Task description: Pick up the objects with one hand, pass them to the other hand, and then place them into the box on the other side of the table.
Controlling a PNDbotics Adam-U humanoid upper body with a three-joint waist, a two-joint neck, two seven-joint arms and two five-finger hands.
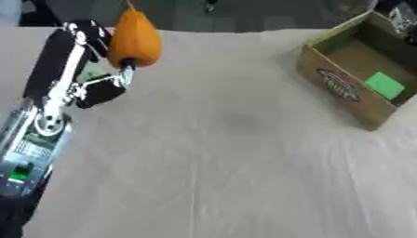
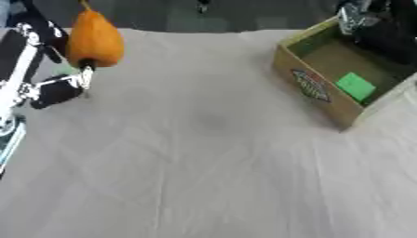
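The left hand (image 1: 97, 90) is up at the far left of the bench (image 1: 220, 153), grasping an orange pear-shaped fruit (image 1: 134, 41) from below, its fingers curled about the fruit's lower end so that the fruit stands lifted clear of the pale cloth. Across the middle the cloth lies bare. At the right stands an open wooden box (image 1: 346, 90), well apart from the fruit, with a small green block (image 1: 384, 85) lying on its floor. Beyond the box's far corner, in the right eye view, something dark shows at the upper right that may be the right hand (image 2: 383, 28); whether its fingers are straight or curled I cannot tell.

The pick-up looks done and the pass is the step in hand. Next the fruit must travel toward the centre to meet the other hand, which then carries it to the box.

The box's side bears a round red-and-dark emblem (image 1: 338, 84); its lettering cannot be read.
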